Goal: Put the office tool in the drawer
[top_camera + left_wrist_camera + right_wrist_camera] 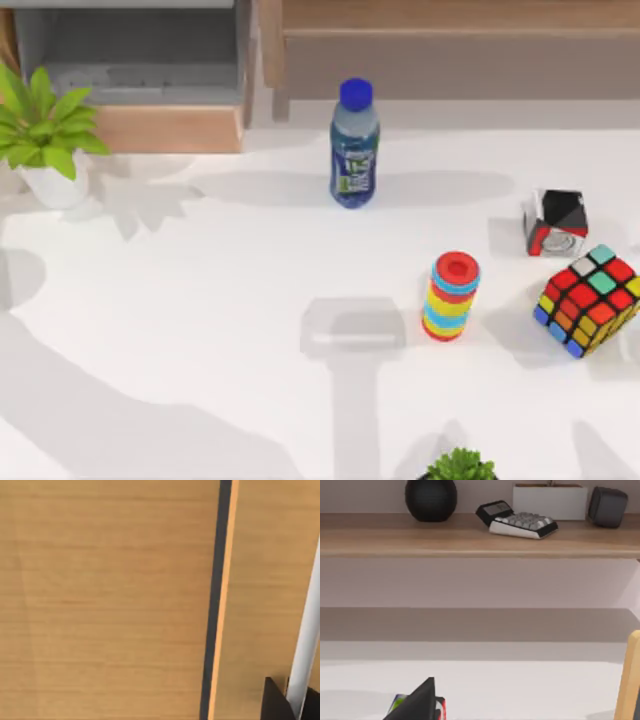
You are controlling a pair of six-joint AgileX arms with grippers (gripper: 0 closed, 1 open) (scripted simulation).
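Observation:
A drawer handle (306,645), a slim pale silvery-white bar, runs across the left wrist view close to the camera. My left gripper (290,705) is shut on it, with dark fingers (276,703) on either side of its near end. Tan wood with a dark vertical gap (215,605) lies right behind it. The drawer (140,60) stands pulled open at the table's back left, with grey inside walls and a tan front panel (165,128). A dark part of my right gripper (417,702) shows low in the right wrist view, facing the long wooden shelf (470,535).
A blue-capped bottle (354,145) stands mid-table at the back. On the right are a black-white-red cube (555,222), a stack of coloured rings (452,296) and a puzzle cube (590,300). A potted plant (45,135) stands left, another (460,466) at the front edge.

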